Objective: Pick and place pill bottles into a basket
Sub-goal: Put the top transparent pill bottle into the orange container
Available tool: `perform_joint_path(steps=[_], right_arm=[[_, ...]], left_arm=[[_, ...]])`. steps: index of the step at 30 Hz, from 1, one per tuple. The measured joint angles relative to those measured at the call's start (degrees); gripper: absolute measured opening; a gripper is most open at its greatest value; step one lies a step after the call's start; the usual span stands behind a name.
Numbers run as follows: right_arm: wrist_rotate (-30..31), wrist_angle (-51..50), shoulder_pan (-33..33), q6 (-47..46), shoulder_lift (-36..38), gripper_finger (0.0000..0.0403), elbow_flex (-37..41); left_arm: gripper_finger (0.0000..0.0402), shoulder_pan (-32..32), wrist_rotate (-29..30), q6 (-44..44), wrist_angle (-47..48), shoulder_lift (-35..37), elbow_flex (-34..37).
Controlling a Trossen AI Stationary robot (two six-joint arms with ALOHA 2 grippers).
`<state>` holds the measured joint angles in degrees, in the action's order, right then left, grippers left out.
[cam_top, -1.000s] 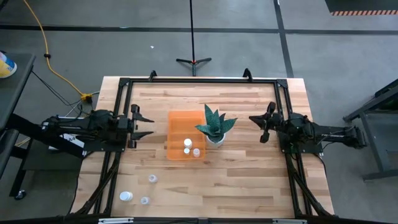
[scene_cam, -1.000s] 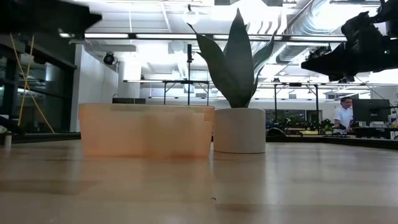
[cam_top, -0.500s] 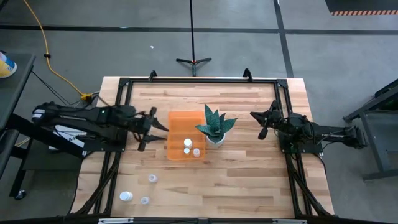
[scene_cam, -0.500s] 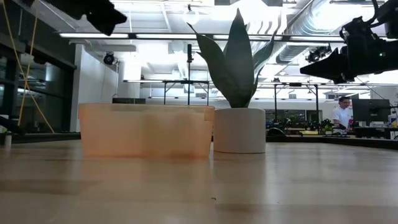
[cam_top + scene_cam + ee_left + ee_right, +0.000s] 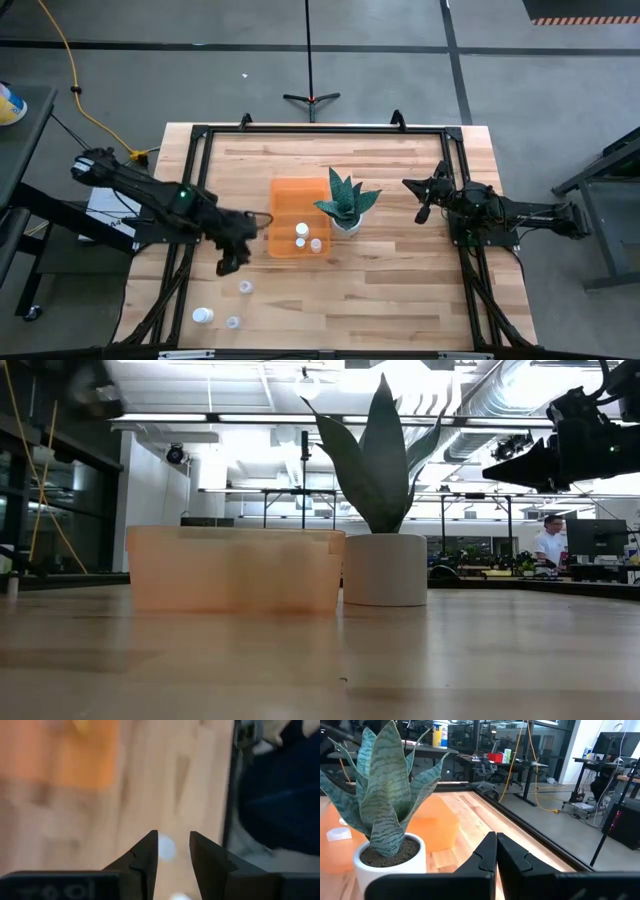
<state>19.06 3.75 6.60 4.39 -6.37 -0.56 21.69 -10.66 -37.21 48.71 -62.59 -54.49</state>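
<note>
A: Where did the small white pill bottles lie?

B: Three lay inside the translucent orange ribbed plastic basket (image 5: 299,218) near the table's middle: one (image 5: 301,229), one (image 5: 300,241) and one (image 5: 316,244). Three more stood on the pale wooden table (image 5: 400,290) toward its front left: one (image 5: 245,287), one (image 5: 203,315) and one (image 5: 233,322).

A: And the arms?

B: The left gripper (image 5: 228,264) hung just off the basket's left wall, above the bare wood between basket and loose bottles. Its wrist camera showed the jaws parted with a narrow gap and nothing between them. The right gripper (image 5: 422,203) waited at the right side, its fingers (image 5: 487,851) pressed together on nothing.

A: What stood around the basket?

B: A small white pot with a teal spiky plant (image 5: 346,204) stood touching the basket's right wall, between the basket and the right gripper. A black metal frame (image 5: 320,129) ran round the table's edge.
</note>
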Motion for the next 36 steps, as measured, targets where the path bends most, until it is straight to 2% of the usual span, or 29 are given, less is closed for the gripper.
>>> perform_joint_path(steps=[2, 6, 10, 14, 21, 27, 36], right_arm=[[0.0, 0.0, 0.0, 0.1, 0.0, 0.0001, 0.0], [0.0, 0.0, 0.0, 0.2, 0.0, 0.0002, 0.0], [0.1, 0.0, 0.0, 0.4, 0.0, 0.0001, 0.0], [0.1, 0.0, 0.0, 0.6, 0.0, 0.0004, 0.0], [0.1, 0.1, 0.0, 1.1, 0.0, 0.0004, 0.0], [0.1, 0.2, 0.0, 1.1, 0.0, 0.0005, 0.0], [0.1, 0.1, 0.0, 1.0, 0.0, 0.0004, 0.0]], left_arm=[[0.0145, 1.9, -2.9, -4.5, -0.2, -1.0, 0.3], [0.0152, 4.4, -2.6, -12.5, -0.2, -2.9, 0.8], [0.0179, 5.9, -1.3, -13.7, -0.4, -5.6, 0.8], [0.0223, 7.4, 0.2, -14.6, -1.9, -9.5, 0.8], [0.0277, 7.8, -9.6, -19.6, -4.1, -16.9, 0.8], [0.0276, 7.6, -14.8, -19.5, -1.6, -20.8, 0.8], [0.0258, 7.8, -13.6, -24.1, -1.6, -20.9, -0.2]])
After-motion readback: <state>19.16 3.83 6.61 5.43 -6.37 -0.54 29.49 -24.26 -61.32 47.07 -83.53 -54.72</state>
